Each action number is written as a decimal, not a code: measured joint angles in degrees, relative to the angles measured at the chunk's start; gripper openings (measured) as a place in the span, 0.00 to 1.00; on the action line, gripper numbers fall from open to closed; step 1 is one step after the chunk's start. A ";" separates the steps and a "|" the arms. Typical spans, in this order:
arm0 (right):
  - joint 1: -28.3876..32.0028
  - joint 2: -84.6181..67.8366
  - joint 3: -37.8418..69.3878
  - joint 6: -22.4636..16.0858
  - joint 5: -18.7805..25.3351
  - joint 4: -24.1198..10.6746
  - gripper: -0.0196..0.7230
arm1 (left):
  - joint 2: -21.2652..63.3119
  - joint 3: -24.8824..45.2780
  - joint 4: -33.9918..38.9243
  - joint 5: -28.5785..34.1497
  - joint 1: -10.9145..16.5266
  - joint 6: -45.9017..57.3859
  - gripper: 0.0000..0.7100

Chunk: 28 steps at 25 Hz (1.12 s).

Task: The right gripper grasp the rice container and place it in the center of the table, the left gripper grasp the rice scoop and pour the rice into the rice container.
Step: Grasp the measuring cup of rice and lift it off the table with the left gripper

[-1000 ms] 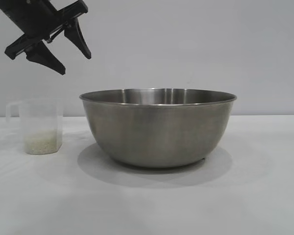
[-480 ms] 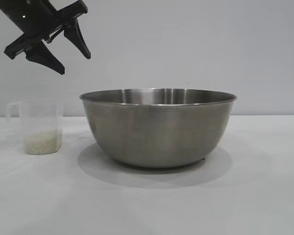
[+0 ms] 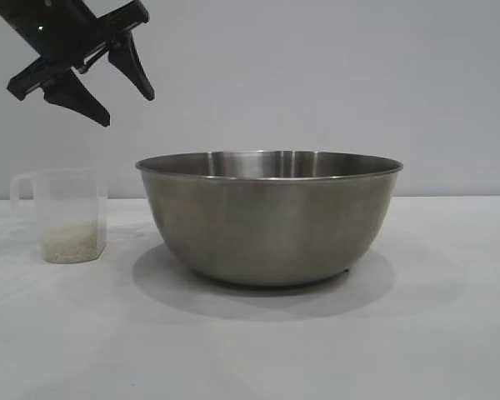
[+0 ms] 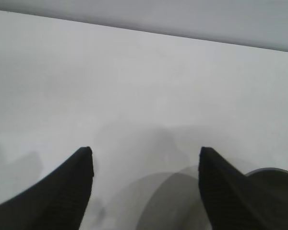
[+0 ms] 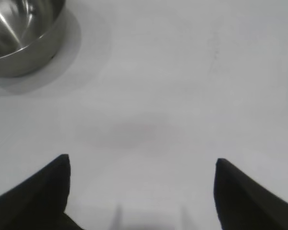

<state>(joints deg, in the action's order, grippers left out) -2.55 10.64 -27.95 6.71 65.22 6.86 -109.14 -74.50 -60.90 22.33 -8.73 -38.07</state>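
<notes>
**Steel bowl at desk centre, rice cup beside it**

The rice container (image 3: 268, 218), a wide round bowl of brushed grey stainless steel with a thin rolled rim, stands upright at the centre of the matte white desk (image 3: 417, 333). Near it, apart, stands the rice scoop (image 3: 65, 215), a small frosted clear plastic cup with a rim handle, holding a shallow layer of cream-white rice (image 3: 69, 247). A plain pale wall lies behind. The black left gripper (image 3: 108, 90) hangs released above the scoop. The right gripper (image 5: 141, 191), fingers spread, hangs over bare desk, away from the bowl.
</notes>
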 joint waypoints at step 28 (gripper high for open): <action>0.00 -11.58 0.00 -0.11 0.23 0.11 0.73 | 2.11 0.00 6.81 3.89 0.00 0.00 0.58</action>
<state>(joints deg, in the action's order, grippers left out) -2.55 -0.94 -27.95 6.60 65.45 6.97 -107.03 -74.50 -54.09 26.22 -8.73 -38.07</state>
